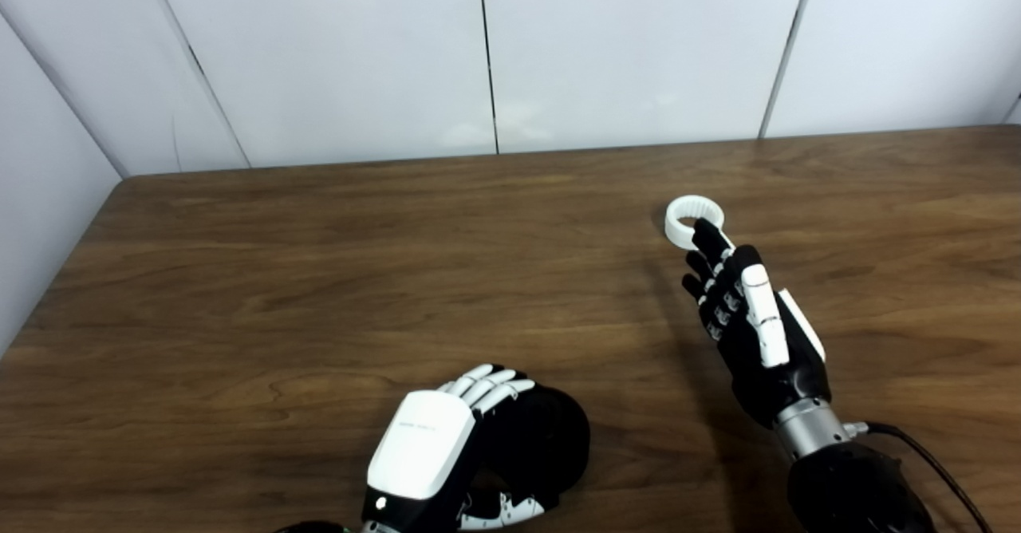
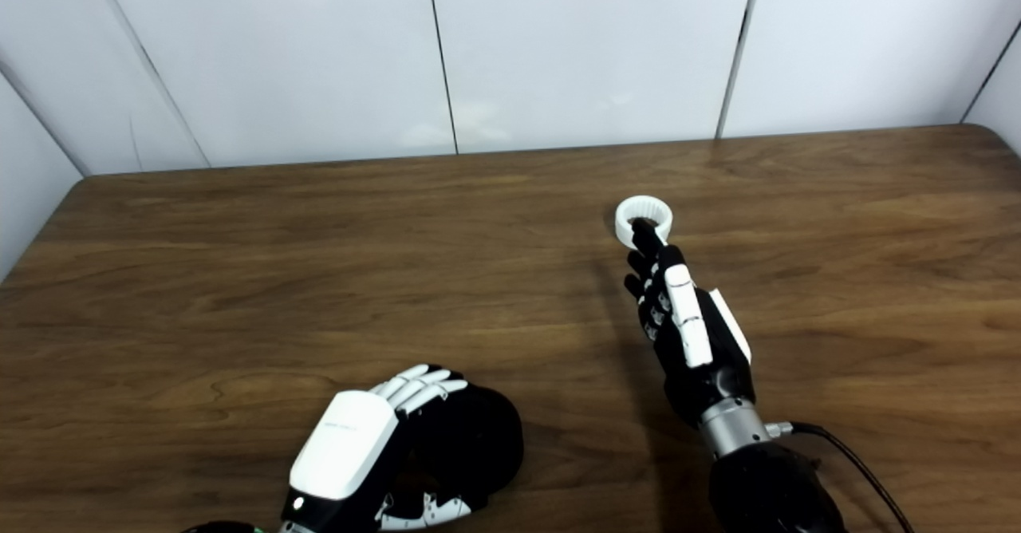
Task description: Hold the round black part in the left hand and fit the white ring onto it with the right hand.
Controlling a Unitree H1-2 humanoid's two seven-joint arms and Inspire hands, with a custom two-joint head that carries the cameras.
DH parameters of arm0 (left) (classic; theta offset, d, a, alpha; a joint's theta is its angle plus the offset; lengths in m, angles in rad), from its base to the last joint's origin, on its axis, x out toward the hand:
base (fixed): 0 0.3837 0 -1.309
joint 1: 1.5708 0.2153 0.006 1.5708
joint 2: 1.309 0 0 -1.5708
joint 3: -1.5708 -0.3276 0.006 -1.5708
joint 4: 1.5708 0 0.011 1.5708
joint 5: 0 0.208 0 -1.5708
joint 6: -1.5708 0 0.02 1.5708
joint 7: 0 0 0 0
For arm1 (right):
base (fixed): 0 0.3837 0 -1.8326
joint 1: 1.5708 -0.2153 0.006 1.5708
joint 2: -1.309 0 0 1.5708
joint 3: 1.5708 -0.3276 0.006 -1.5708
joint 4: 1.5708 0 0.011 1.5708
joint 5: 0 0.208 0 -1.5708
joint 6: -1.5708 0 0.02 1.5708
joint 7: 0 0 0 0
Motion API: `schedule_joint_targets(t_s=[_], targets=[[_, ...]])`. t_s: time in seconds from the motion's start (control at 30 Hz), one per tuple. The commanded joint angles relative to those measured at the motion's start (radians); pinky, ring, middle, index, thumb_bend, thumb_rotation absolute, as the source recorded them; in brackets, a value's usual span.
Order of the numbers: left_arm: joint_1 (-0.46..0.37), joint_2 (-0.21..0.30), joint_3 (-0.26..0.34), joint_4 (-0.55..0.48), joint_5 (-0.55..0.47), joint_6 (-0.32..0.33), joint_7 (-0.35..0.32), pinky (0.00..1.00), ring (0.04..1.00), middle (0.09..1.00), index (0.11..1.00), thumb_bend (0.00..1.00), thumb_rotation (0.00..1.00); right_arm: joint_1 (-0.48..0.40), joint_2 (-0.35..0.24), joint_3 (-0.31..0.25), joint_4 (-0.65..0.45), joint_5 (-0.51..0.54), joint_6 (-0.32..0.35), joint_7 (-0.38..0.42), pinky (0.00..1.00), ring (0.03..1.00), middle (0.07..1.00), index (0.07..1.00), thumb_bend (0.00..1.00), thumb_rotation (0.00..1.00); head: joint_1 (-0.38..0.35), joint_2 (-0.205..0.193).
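The round black part (image 1: 550, 441) is clasped on the table (image 1: 319, 278) by the left hand (image 1: 447, 453); the white ring (image 1: 692, 223), not yet touched by the right hand's (image 1: 746, 317) extended fingertips, is not visibly gripped and could be nudged away.

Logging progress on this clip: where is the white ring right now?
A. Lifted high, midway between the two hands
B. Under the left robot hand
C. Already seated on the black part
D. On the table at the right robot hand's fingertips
D: the white ring lies flat on the table at the fingertips of the right robot hand, far from the black part that the left robot hand covers.
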Motion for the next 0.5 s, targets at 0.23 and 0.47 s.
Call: schedule_joint_targets(t_s=[0.23, 0.47], targets=[[0.075, -0.019, -0.119, -0.008, 0.034, -0.067, 0.02, 0.79, 0.868, 0.844, 0.737, 0.72, 0.37, 0.019, 0.026, 0.007, -0.045, 0.004, -0.021, -0.006, 1.0, 1.0, 0.996, 0.962, 0.52, 0.93, -0.011, 0.005], [0.065, -0.013, -0.112, -0.016, 0.02, -0.067, 0.001, 0.79, 0.867, 0.846, 0.745, 0.72, 0.36, 0.018, 0.026, 0.008, -0.05, 0.008, -0.014, -0.009, 1.0, 1.0, 0.994, 0.957, 0.52, 0.93, -0.011, 0.011]])
